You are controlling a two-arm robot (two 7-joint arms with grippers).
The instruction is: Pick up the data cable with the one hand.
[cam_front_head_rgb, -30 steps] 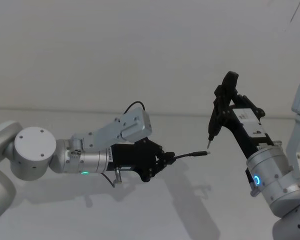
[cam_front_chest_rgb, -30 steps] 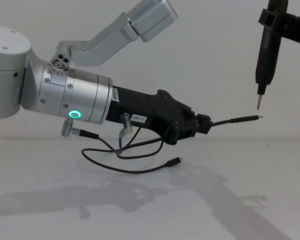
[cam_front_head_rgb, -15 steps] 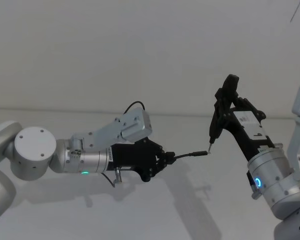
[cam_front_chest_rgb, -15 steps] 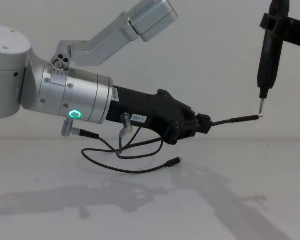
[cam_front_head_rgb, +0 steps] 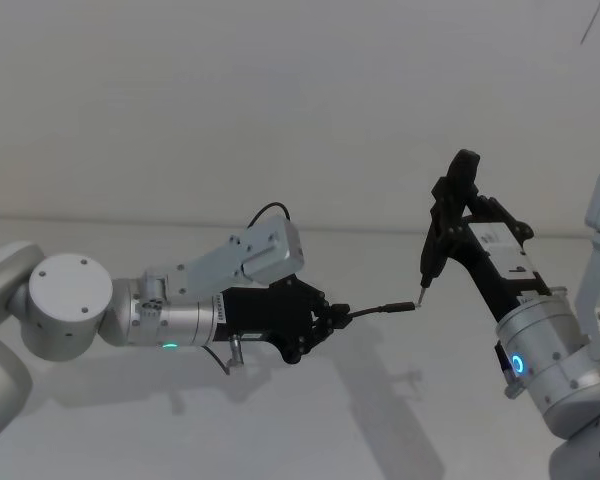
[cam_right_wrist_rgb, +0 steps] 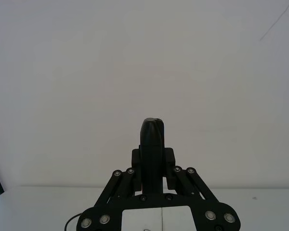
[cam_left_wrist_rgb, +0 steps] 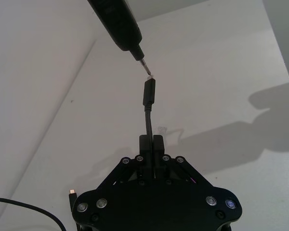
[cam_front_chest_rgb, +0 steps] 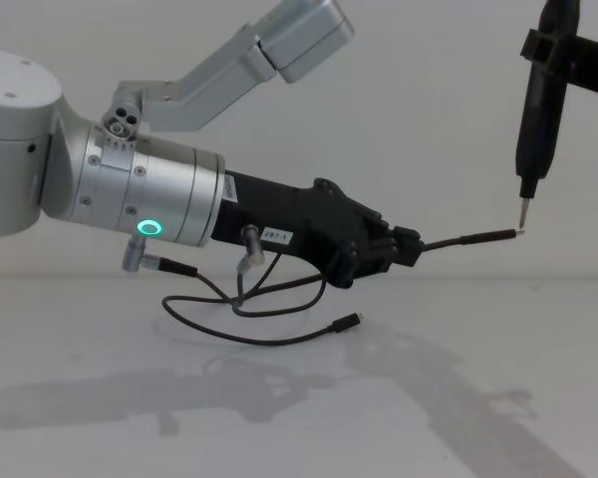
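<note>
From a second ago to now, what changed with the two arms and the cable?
The right gripper, holding the narrow black tool, came down until the tool's tip met the end of the slim plug. The left gripper stayed shut on the data cable, holding it level; the loose loop and small flat plug hang as before.

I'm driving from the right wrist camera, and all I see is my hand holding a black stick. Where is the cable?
Observer: The left hand is pinching the data cable, and its slim plug sticks out toward your black tool.
Operator: Is my stick touching it?
Observer: The left wrist view shows the tool's tip right at the plug's end, and they seem to touch.
Operator: Is the whole cable up?
Observer: No. The rest loops down, and the small flat plug is low by the table.
</note>
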